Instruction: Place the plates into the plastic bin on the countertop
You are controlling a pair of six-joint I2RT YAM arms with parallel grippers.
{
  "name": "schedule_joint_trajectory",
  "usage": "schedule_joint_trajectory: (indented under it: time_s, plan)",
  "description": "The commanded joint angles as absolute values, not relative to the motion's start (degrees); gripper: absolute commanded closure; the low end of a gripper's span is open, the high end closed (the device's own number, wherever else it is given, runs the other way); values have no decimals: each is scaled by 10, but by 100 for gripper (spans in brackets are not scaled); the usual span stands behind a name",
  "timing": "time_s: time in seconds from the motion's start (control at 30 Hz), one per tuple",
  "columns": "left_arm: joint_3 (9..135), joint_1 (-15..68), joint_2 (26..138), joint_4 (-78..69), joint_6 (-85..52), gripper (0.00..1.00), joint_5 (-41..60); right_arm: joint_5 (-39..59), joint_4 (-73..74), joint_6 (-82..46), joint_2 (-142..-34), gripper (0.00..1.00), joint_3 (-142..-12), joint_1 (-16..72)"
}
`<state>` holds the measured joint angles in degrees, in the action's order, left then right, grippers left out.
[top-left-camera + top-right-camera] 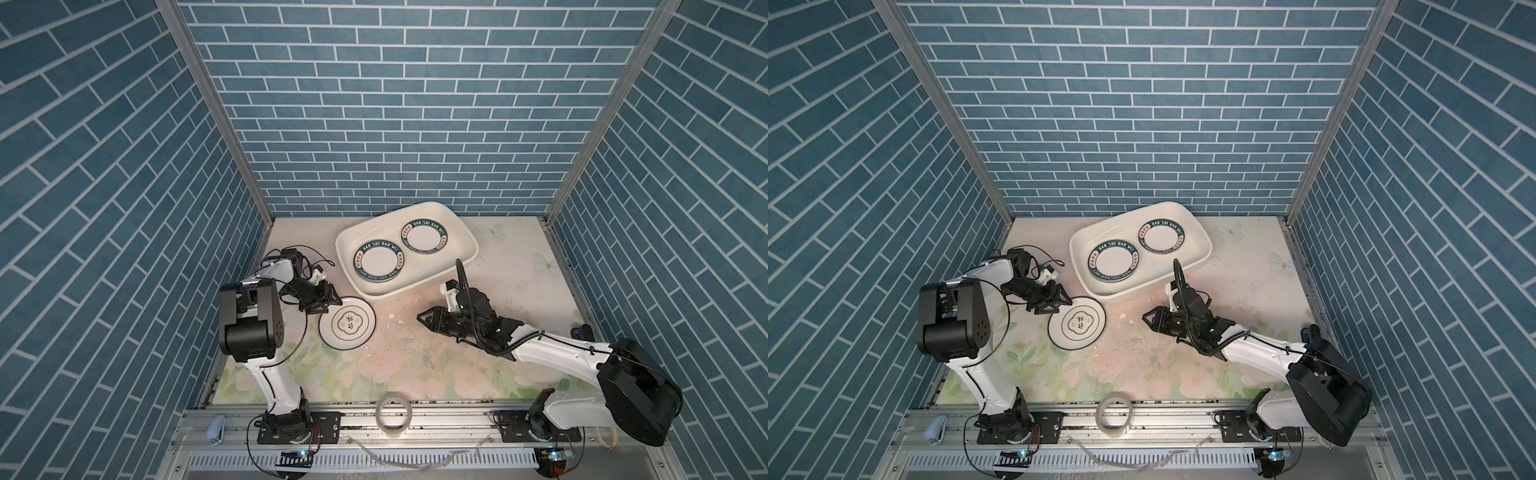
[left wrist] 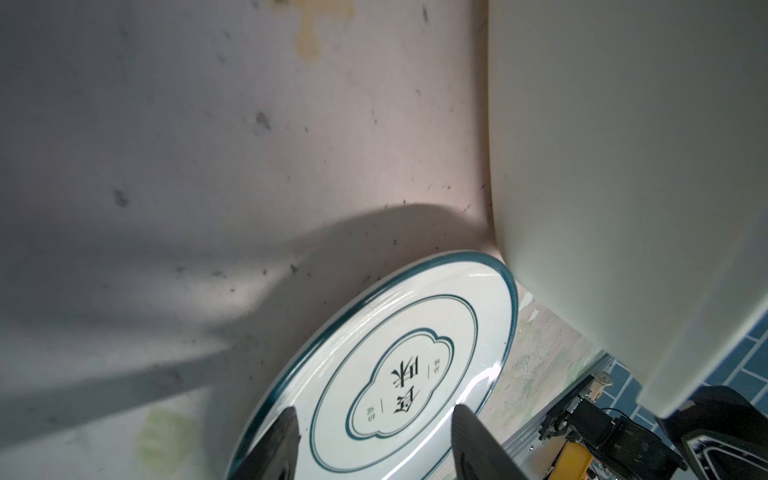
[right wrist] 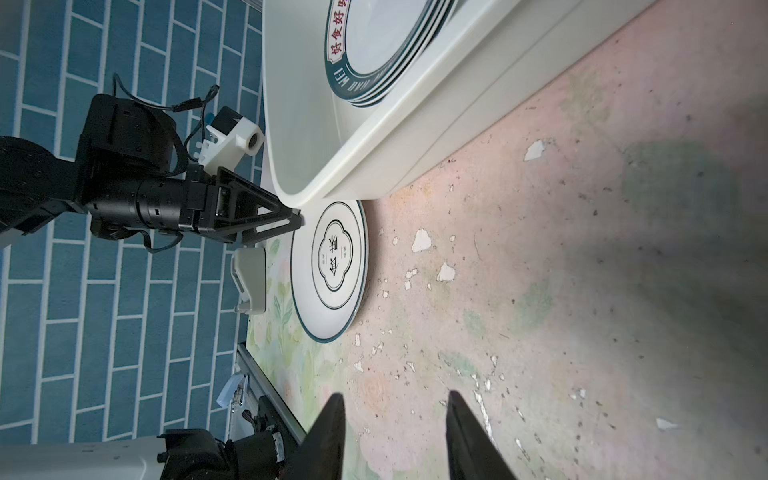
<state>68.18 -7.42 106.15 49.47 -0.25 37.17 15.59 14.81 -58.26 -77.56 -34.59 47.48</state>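
Tape roll (image 1: 380,415) nearest; left jaws, right jaws apart; binned plates (image 1: 379,259) rimmed "HAO SHI HAO WEI".

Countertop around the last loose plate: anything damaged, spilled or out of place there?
Yes. The print on the countertop is chipped: white spots dot it between the flower-emblem plate and the right gripper. The plastic bin sits askew to the back wall. A tape roll sits on the front rail.
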Motion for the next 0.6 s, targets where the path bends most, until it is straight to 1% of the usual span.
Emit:
schedule_joint_trajectory:
  time_s: [0.0, 0.1, 0.27, 0.4, 0.53, 0.57]
  plan:
    - [672, -67, 1053, 496, 6, 40, 383, 141, 188, -612, -799, 58, -345, 488]
    - [667, -62, 1041, 494, 2, 40, 387, 142, 206, -621, -828, 58, -353, 496]
    - [661, -49, 979, 487, 4, 40, 393, 142, 241, -635, -863, 58, -355, 506]
    - [662, -49, 941, 476, -7, 31, 336, 146, 258, -641, -884, 58, -360, 510]
    - [666, -53, 959, 475, -14, 22, 300, 148, 273, -644, -899, 58, -367, 513]
    - [666, -57, 967, 475, -18, 22, 296, 148, 276, -645, -901, 58, -368, 515]
